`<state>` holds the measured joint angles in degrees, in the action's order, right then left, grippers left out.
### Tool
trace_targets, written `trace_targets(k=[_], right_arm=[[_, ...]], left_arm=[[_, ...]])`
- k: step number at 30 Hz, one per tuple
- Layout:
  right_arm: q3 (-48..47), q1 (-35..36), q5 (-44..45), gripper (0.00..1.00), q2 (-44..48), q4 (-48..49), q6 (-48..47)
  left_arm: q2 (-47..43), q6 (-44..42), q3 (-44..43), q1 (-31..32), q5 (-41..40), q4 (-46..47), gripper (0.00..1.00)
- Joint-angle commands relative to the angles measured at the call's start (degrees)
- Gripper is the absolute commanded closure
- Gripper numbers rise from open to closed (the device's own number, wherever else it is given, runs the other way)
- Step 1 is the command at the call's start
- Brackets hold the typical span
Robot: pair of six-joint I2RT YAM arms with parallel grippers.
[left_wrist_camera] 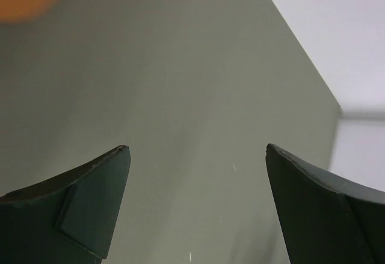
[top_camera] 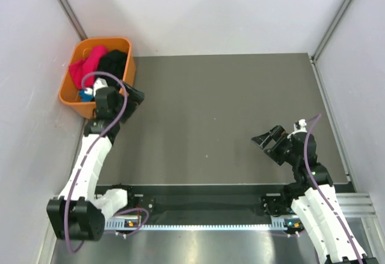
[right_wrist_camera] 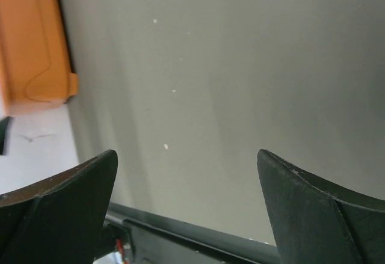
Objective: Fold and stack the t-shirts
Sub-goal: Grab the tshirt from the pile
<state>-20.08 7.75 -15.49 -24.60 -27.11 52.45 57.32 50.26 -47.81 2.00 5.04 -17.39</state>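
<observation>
Three t-shirts heaped in one orange basket, far left corner.
One magenta-pink, one black, one teal-blue, all inside the basket at the far-left corner of the table. Two arms, each claw spread wide and holding nothing: left gripper just beside the basket's right wall, right gripper over bare table at the near right, well apart from the cloth.

I see a dark grey table with a flat, matte top. An orange basket stands at its far left corner, and I cannot tell if it rests fully on the top. A few small pale specks lie on the surface.
</observation>
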Motion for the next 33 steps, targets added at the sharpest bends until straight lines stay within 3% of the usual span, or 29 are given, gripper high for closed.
trace_targets(k=[1, 5, 7, 8, 11, 12, 14, 17, 20, 23, 25, 29, 31, 33], right_arm=[[-5.74, -0.01, 3.44, 0.0, -1.24, -5.84, -6.37], [-12.07, -0.01, 5.29, 0.0, -4.22, -10.32, -10.06], [-14.01, -0.1, 5.47, 0.0, -5.19, -11.03, -12.43], [-14.98, -0.1, 5.81, 0.0, -5.89, -11.38, -13.5], [-17.8, -0.01, 8.35, 0.0, -7.12, -12.0, -15.53], [-18.59, -0.01, 8.98, 0.0, -7.3, -12.0, -15.88], [-19.29, -0.01, 10.38, 0.0, -8.71, -12.0, -16.58], [-20.61, -0.1, 12.22, 0.0, -10.55, -11.82, -17.64], [-22.46, -0.01, 14.34, 0.0, -12.84, -11.47, -17.73], [-23.52, -0.28, 15.22, 0.0, -15.12, -10.07, -17.29], [-23.61, -0.36, 15.13, 0.0, -16.7, -8.14, -16.5], [-23.08, -0.54, 15.22, 0.0, -19.52, -5.67, -14.92], [-22.9, -0.89, 16.63, 0.0, -21.27, -4.36, -14.48], [-23.25, -1.07, 16.54, 0.0, -22.42, -3.65, -14.13]], left_arm=[[5.07, -1.92, -10.09, -0.59, -18.03, -11.69, 0.01], [10.87, -5.78, -18.79, -1.56, -30.49, -12.5, 0.01], [13.59, -12.17, -20.9, -3.66, -28.69, -8.9, 0.01], [15.26, -18.47, -24.57, -5.24, -26.51, -8.02, 0.01], [23.17, -25.88, -33.18, -7.36, -21.57, -8.53, 0.01], [26.84, -26.18, -35.57, -7.71, -24.61, -10.8, 0.01], [29.85, -26.96, -40.31, -10.69, -21.94, -10.74, 0.05], [34.95, -24.78, -44.29, -17.01, -11.57, -8.9, 0.13], [44.16, -19.51, -49.21, -23.34, 2.29, -7.85, 0.1], [49.09, -16.08, -49.66, -25.9, 14.25, 2.07, 0.09], [51.22, -14.84, -51.14, -25.99, 16.83, 6.64, 0.1], [56.13, -13.61, -54.22, -26.08, 15.09, 7.1, 0.13], [57.81, -12.39, -55.98, -26.08, 15.44, 7.1, 0.21], [58.96, -11.59, -55.99, -26.08, 16.23, 8.06, 0.23]])
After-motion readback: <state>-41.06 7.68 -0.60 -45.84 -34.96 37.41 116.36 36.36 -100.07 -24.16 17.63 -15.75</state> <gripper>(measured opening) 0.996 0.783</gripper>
